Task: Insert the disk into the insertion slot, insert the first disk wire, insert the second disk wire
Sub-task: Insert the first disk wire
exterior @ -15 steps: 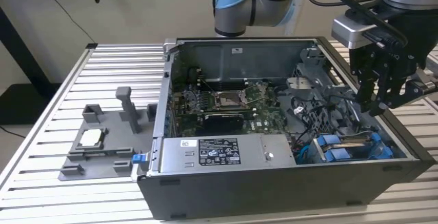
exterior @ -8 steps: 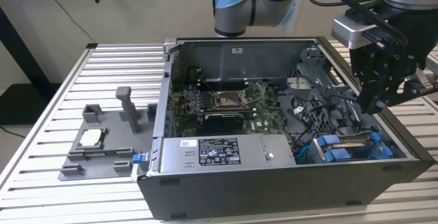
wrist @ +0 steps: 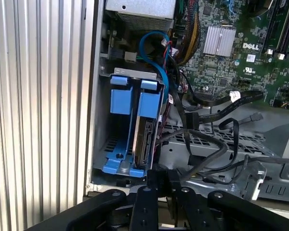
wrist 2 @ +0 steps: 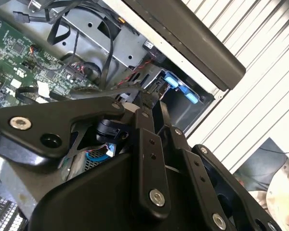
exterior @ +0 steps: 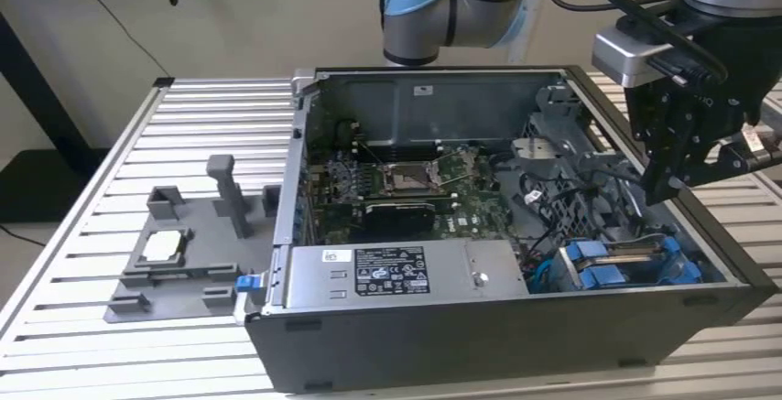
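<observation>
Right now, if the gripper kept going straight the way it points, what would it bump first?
Probably the disk standing in the insertion slot, just ahead of the gripper; the black cables beside it are close too, depth unclear.

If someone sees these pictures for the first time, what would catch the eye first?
The open computer case on the slatted table catches the eye first, with the black claw hanging over its end at the exterior view's right. In the first wrist view, bright blue stands out: the disk in its blue frame sits in the insertion slot, beside black cables.
</observation>
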